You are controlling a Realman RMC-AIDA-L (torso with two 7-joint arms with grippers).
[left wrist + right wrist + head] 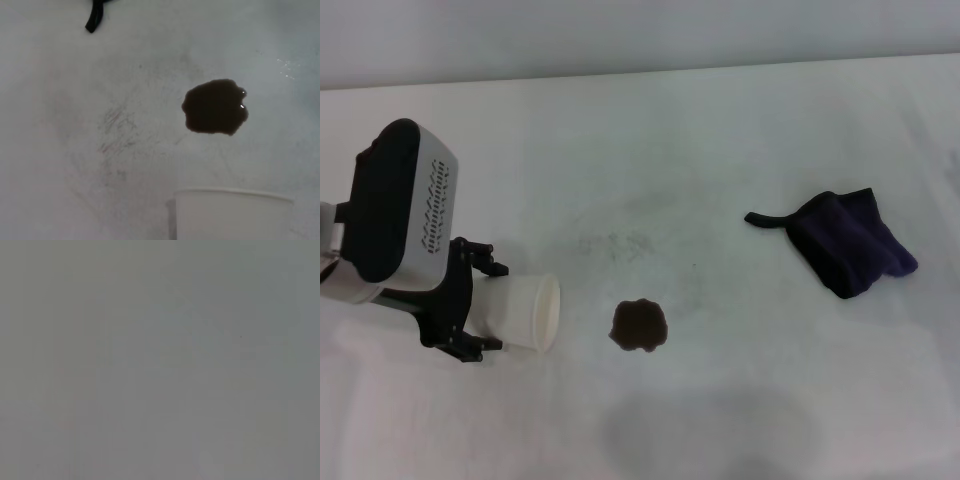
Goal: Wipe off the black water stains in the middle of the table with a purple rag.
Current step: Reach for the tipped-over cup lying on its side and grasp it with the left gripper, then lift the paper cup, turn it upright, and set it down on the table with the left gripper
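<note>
The black water stain [640,326] is a small dark blotch on the white table [720,130], just in front of the middle; it also shows in the left wrist view [215,107]. The purple rag [850,243] lies crumpled at the right, its black loop strap [767,218] pointing left; the strap's tip shows in the left wrist view [94,19]. My left gripper [480,300] is at the left, open around a white paper cup [523,311] on its side, mouth toward the stain. The cup rim shows in the left wrist view [232,212]. My right gripper is out of view.
Faint grey scuffs [620,243] mark the table behind the stain. A soft shadow [710,430] lies near the front edge. The right wrist view shows only a plain grey surface.
</note>
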